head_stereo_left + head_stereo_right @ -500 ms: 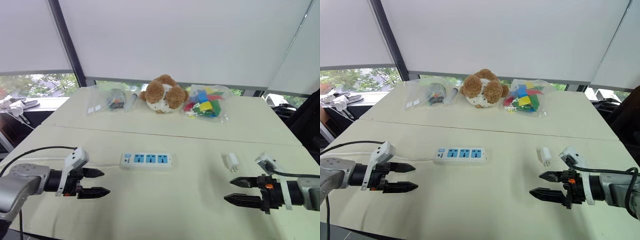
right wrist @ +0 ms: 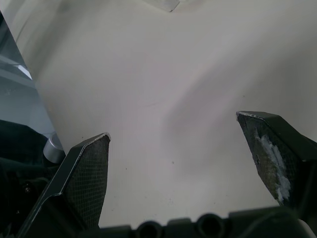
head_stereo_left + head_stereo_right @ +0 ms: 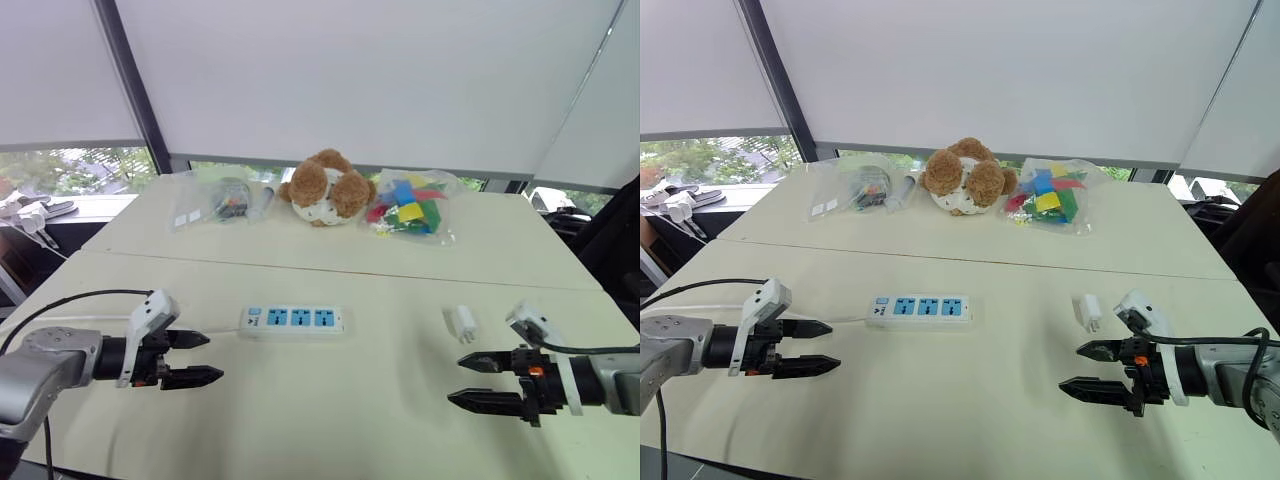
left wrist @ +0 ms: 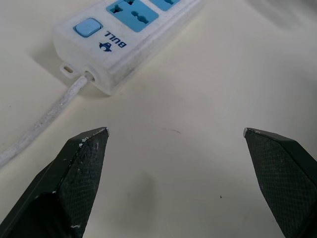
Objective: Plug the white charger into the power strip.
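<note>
A white power strip (image 3: 292,320) with three blue sockets lies flat at the middle of the cream table, its white cord (image 4: 42,122) trailing off to the left. The small white charger (image 3: 464,323) lies on the table to the right of the strip. My left gripper (image 3: 205,358) hovers open just left of the strip's switch end, empty. My right gripper (image 3: 465,380) hovers open a little in front of the charger, with nothing between its fingers.
At the far side of the table sit a brown and white plush toy (image 3: 325,187), a clear bag of coloured blocks (image 3: 412,209) and a clear bag of small items (image 3: 226,198). A seam (image 3: 330,270) crosses the table between them and the strip.
My left gripper has shifted slightly right and away, toward the strip's cord end. The right gripper has barely moved.
</note>
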Available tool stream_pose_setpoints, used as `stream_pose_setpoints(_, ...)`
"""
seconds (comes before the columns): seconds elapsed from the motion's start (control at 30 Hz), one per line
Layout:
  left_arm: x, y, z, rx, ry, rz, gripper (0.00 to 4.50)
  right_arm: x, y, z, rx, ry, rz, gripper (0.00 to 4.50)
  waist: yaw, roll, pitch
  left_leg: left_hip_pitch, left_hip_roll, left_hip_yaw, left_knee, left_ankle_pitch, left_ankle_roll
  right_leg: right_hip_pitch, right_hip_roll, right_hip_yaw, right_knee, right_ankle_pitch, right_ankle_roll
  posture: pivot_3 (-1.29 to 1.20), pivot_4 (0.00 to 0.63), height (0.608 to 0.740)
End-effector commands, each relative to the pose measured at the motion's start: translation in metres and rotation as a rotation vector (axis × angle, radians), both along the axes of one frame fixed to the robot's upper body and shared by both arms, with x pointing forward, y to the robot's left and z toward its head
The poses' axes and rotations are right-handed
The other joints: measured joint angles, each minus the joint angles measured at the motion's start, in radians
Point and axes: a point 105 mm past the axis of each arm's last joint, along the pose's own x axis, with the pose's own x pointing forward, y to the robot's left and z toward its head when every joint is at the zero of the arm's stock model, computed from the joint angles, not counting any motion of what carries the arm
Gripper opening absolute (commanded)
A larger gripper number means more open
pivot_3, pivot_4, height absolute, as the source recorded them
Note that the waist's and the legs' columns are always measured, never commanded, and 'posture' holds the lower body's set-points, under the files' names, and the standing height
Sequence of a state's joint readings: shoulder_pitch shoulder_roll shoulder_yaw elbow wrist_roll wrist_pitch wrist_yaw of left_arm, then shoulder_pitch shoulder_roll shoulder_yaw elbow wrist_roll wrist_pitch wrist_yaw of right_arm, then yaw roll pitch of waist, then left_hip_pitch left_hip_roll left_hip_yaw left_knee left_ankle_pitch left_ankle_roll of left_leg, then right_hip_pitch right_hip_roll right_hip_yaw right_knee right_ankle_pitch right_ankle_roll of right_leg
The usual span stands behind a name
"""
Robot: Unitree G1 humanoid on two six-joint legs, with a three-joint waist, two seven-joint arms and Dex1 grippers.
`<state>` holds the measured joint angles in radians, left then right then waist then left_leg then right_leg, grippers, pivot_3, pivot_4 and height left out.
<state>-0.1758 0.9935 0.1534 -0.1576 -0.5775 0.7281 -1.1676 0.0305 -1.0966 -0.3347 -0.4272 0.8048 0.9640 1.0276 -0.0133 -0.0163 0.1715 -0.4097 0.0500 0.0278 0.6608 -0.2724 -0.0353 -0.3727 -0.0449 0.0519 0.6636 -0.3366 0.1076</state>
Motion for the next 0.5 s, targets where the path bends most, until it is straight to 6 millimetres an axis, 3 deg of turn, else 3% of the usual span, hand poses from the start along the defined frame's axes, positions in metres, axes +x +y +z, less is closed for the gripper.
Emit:
stream_pose_setpoints(0.03, 0.007, 0.002, 0.014, 0.02, -0.074, 0.0, 4.5, 0.002, -0.002, 0.005, -0.032, -0.046, 0.007, 4.44, 0.0, 0.0, 0.0, 0.0, 0.0, 0.0, 0.0, 0.0, 0.0, 0.0, 0.0, 0.0, 0.0, 0.0, 0.0, 0.0, 0.15, 0.739)
stream_pose_setpoints(0.17, 0.017, 0.009, 0.02, 0.038, -0.109, -0.007, 4.5, 0.014, -0.011, 0.006, -0.046, -0.09, -0.058, 4.44, 0.001, 0.0, 0.0, 0.0, -0.001, 0.0, 0.0, 0.0, 0.0, 0.0, 0.0, 0.0, 0.0, 0.0, 0.0, 0.0, 0.15, 0.739)
stream_pose_setpoints(0.33, 0.032, 0.021, 0.03, 0.154, -0.177, -0.102, 4.5, 0.016, -0.018, 0.022, -0.07, -0.117, -0.055, 4.44, 0.002, 0.0, 0.0, 0.0, -0.002, 0.001, 0.001, 0.0, 0.0, 0.0, 0.0, 0.0, 0.0, 0.0, 0.0, 0.0, 0.15, 0.739)
stream_pose_setpoints(0.43, 0.049, 0.022, 0.038, 0.207, -0.224, -0.18, 4.5, 0.015, -0.01, 0.03, -0.066, -0.121, -0.026, 4.44, 0.005, 0.0, 0.0, -0.001, -0.002, 0.002, 0.001, 0.0, 0.0, -0.001, 0.001, 0.0, 0.0, 0.0, 0.0, 0.0, 0.15, 0.739)
stream_pose_setpoints(0.5, 0.065, 0.014, 0.04, 0.249, -0.267, -0.262, 4.5, 0.013, 0.006, 0.038, -0.028, -0.125, 0.022, 4.44, 0.005, 0.0, 0.0, -0.001, -0.002, 0.003, 0.001, 0.0, 0.0, -0.001, 0.002, -0.001, 0.001, 0.0, 0.0, 0.0, 0.15, 0.739)
